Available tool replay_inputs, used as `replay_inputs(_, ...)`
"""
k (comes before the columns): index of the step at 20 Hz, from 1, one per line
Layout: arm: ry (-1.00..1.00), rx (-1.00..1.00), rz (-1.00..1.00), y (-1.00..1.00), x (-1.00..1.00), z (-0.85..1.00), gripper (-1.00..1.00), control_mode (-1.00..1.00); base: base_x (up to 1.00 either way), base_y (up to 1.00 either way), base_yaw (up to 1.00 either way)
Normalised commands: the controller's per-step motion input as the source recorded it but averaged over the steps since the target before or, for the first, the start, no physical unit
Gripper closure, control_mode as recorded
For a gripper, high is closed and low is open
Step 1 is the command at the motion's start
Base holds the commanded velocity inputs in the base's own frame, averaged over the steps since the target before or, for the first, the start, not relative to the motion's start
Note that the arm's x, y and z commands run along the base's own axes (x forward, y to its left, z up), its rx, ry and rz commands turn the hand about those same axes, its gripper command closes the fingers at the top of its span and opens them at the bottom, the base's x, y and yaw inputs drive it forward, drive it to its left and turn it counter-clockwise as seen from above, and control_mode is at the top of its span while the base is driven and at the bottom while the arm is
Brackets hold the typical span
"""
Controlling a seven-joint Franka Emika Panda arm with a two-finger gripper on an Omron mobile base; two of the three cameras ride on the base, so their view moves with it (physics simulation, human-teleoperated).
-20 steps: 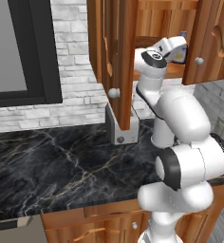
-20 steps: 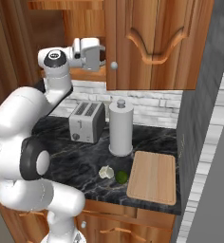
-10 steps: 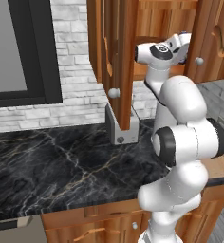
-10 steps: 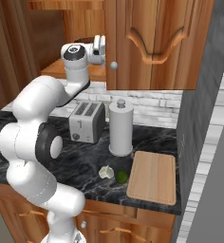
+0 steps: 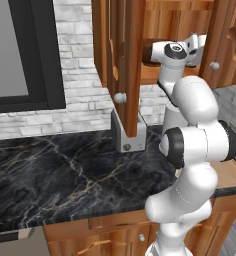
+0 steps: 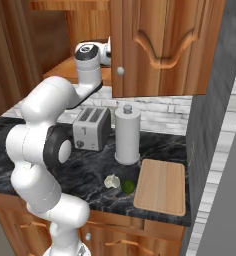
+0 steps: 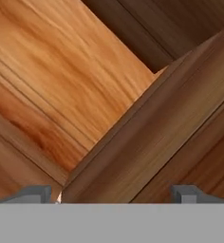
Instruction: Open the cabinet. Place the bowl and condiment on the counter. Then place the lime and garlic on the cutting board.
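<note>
the cabinet (image 5: 125, 60) has one door swung open and the open gripper (image 7: 111, 192), holding nothing, reaches inside, so pushing the right door open from inside looks like the step in hand; next it needs to push that door further open. left to right on the counter (image 6: 85, 175): one toaster (image 6: 92, 128), one paper-towel roll (image 6: 127, 134), one garlic (image 6: 110, 181), one lime (image 6: 128, 186), one cutting board (image 6: 161, 186).

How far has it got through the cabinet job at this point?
Done: one cabinet door stands swung out. In hand: the claw, open and holding nothing, is up inside the cabinet close against a brown wooden edge, the inner side of the right door. Left: bowl and condiment to the counter; I can't make out the condiment. Lime and garlic lie on the counter beside the bare board.
</note>
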Motion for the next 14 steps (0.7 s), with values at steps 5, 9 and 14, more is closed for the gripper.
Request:
replay_inputs(5, -0.20, 0.00, -0.40, 0.01, 0.00, 0.00, -1.00, -1.00, 0.00, 0.00, 0.00)
replay_inputs(9, -0.17, 0.00, -0.35, -0.04, 0.00, 0.06, -1.00, -1.00, 0.00, 0.00, 0.00)
replay_inputs(14, -0.15, 0.03, -0.32, -0.14, 0.00, 0.17, -1.00, -1.00, 0.00, 0.00, 0.00)
